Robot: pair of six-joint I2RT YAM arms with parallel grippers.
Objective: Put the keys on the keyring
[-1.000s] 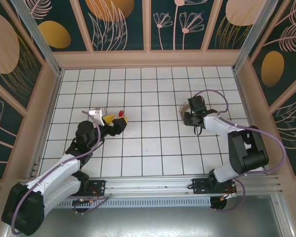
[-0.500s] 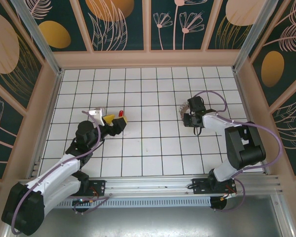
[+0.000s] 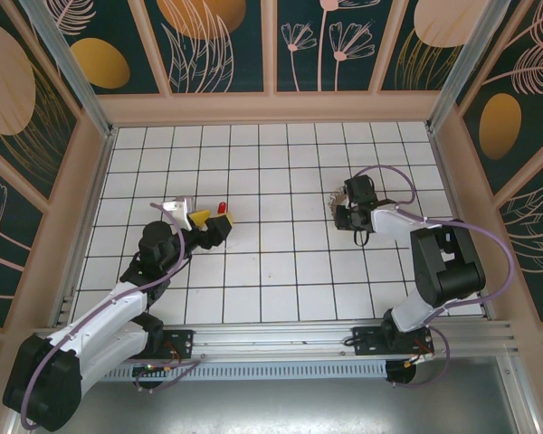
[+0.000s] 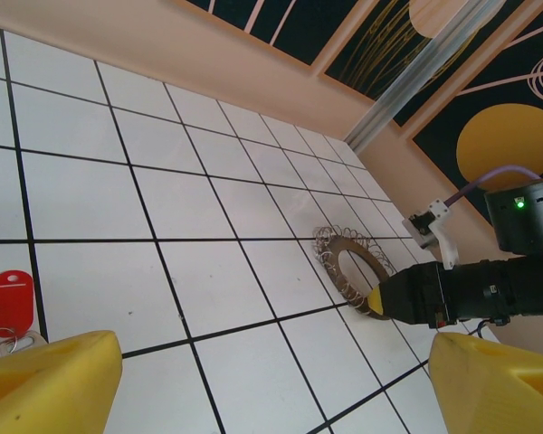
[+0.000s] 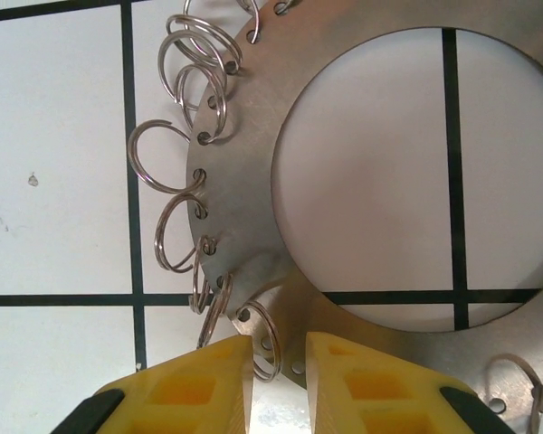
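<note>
Okay, my left gripper (image 4: pixel 271 389) gapes wide, key (image 4: pixel 11 301) beside one finger; right gripper (image 5: pixel 279 362) narrowed over keyring (image 5: pixel 240 226) rim, grip unclear.

Your left claw (image 3: pixel 208 224) just beside the tiny red key (image 3: pixel 222 209), your right claw (image 3: pixel 344 213) at the edge of the keyring (image 3: pixel 335 198), white tiled desk (image 3: pixel 271 271).

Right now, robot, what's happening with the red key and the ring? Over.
Left gripper open, red key beside its finger, not held. Right gripper nearly shut at keyring rim, grip unclear. Nothing lying between key and keyring.
</note>
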